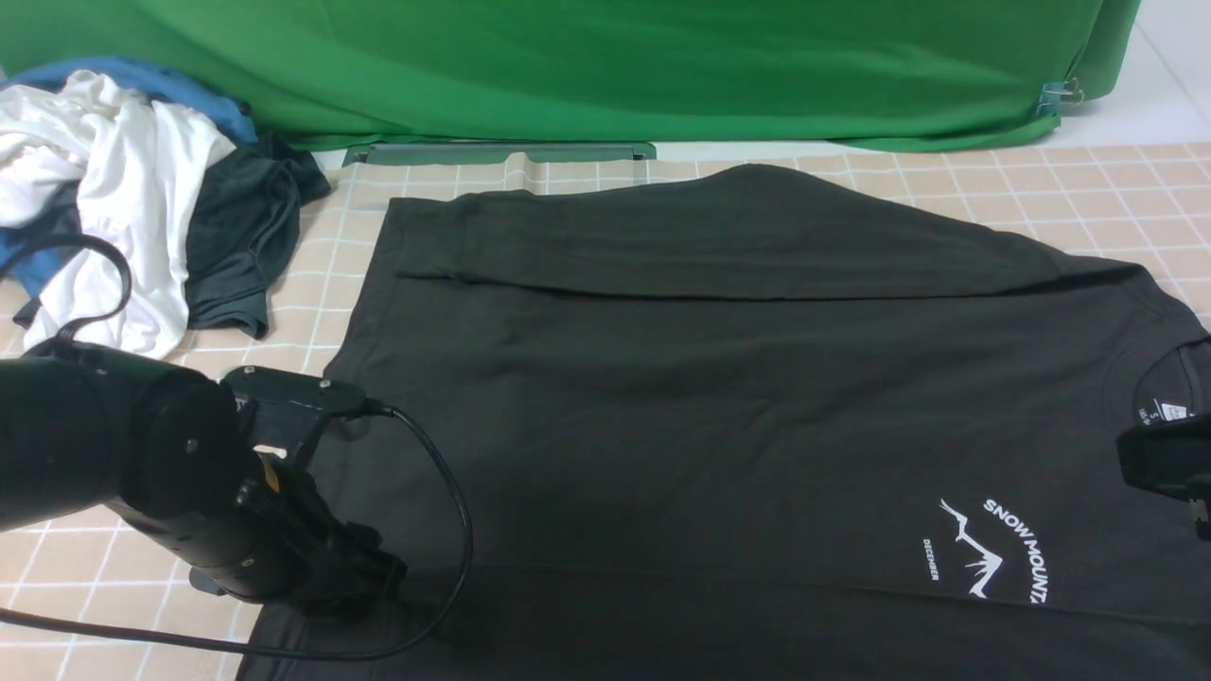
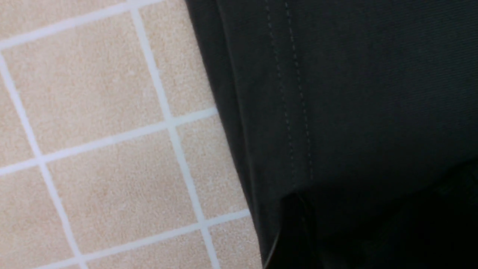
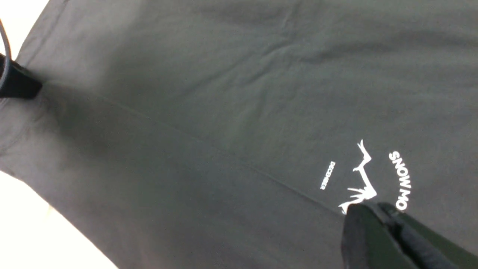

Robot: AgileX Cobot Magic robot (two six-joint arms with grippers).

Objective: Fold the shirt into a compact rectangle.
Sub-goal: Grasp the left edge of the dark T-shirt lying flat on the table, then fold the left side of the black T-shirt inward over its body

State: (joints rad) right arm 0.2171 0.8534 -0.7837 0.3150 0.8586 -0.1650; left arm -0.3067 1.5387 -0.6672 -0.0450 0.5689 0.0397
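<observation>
The black shirt lies spread flat on the tiled cover, collar to the right, with its far side folded in along a straight crease. Its white mountain print and grey neck label face up. My left gripper is low on the shirt's hem edge at the near left. The left wrist view shows the stitched hem, but the jaws are lost in dark cloth. My right gripper hovers shut high to the right of the print, nothing between its fingers. In the front view only its tip shows, by the collar.
A pile of white, blue and dark grey clothes sits at the back left. A green backdrop hangs behind the table. The left arm's black cable loops over the shirt's near left part. Bare tiled cover shows at the back right.
</observation>
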